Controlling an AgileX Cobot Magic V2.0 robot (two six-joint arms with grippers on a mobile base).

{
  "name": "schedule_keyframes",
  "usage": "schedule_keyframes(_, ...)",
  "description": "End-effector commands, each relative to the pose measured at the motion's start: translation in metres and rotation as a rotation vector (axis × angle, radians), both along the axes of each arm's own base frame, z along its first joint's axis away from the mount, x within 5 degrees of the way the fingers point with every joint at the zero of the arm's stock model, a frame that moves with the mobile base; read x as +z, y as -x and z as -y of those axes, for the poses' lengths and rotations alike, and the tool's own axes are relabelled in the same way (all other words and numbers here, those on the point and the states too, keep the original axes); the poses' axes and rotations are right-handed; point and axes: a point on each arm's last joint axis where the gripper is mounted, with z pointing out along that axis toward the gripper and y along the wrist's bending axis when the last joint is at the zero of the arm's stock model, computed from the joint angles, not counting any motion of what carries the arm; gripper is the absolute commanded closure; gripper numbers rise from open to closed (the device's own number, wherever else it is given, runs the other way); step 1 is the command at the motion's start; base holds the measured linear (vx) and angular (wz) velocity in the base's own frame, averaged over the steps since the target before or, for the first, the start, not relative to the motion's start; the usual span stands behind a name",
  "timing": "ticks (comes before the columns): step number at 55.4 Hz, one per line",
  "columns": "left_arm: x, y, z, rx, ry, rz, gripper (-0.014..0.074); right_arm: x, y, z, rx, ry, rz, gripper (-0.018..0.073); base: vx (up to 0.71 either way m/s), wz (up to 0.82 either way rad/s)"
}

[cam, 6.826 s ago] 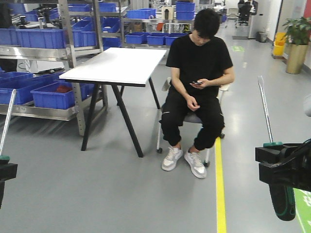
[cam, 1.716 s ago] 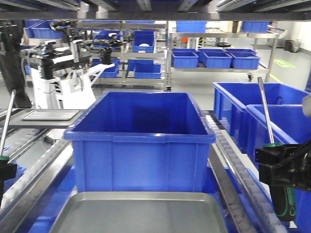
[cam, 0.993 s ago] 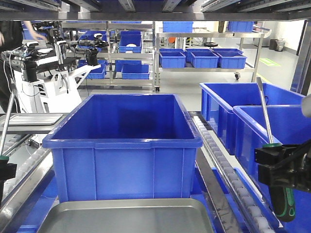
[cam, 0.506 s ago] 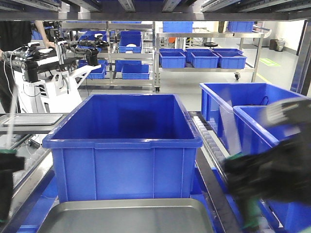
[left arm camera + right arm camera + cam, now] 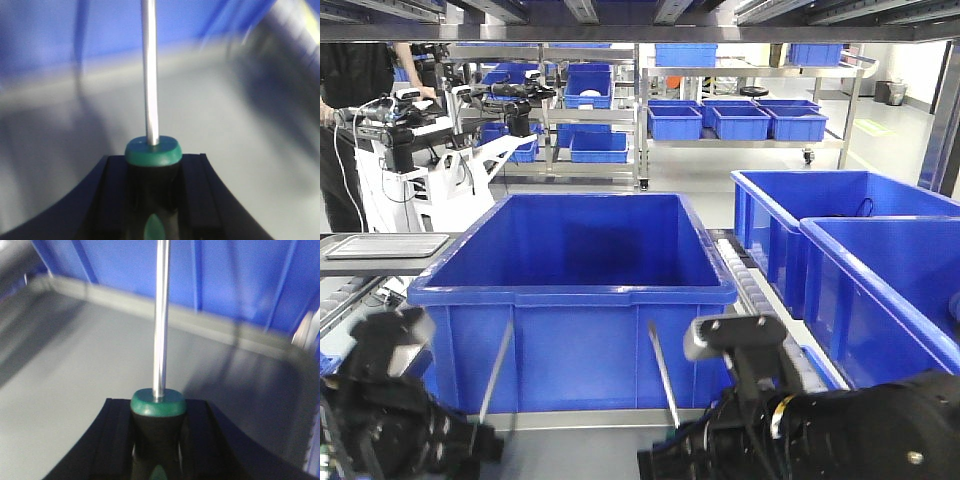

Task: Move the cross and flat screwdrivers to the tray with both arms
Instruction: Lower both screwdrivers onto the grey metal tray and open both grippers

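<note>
Steel shafts of two screwdrivers were seen projecting forward from the grippers, each black-and-green handle seated between the jaws. The left screwdriver (image 5: 150, 150) was clamped in the left gripper (image 5: 152, 200), closed on the handle; the right screwdriver (image 5: 159, 410) was likewise clamped in the right gripper (image 5: 157, 440). Both were held above the floor of the grey tray (image 5: 65, 365), neither visibly touching it. A blue bin (image 5: 575, 300) stood just behind the tray's far rim, with more bins (image 5: 860, 260) alongside.
</note>
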Motion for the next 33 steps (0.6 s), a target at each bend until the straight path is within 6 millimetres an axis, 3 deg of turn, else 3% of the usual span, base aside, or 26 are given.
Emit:
schedule_keyframes(1, 0.015, 0.001, 0.004, -0.001, 0.053, 0.022, 0.0526, 0.02, -0.001, 0.0, -0.009, -0.052, 0.068, 0.0416, 0.0, 0.0)
schedule_keyframes(8, 0.012, 0.002, 0.004, -0.021, 0.045, -0.004, 0.0437, 0.018, 0.001, 0.0, -0.002, -0.039, 0.043, 0.0272, 0.0, 0.0)
schedule_keyframes(20, 0.011, 0.003, 0.004, -0.072, 0.005, 0.02, 0.0199, 0.018, 0.001, 0.0, -0.001, -0.038, 0.04, 0.0031, 0.0, 0.0)
schedule_keyframes(26, 0.012, 0.004, 0.004, -0.087, 0.0, 0.027, 0.0099, 0.024, 0.003, 0.002, 0.0, -0.047, 0.054, -0.0017, 0.0, 0.0)
schedule_keyframes(33, 0.024, 0.008, 0.003, -0.113, -0.002, 0.073, 0.0054, 0.045, 0.012, 0.008, -0.004, -0.088, 0.123, -0.0018, 0.0, 0.0)
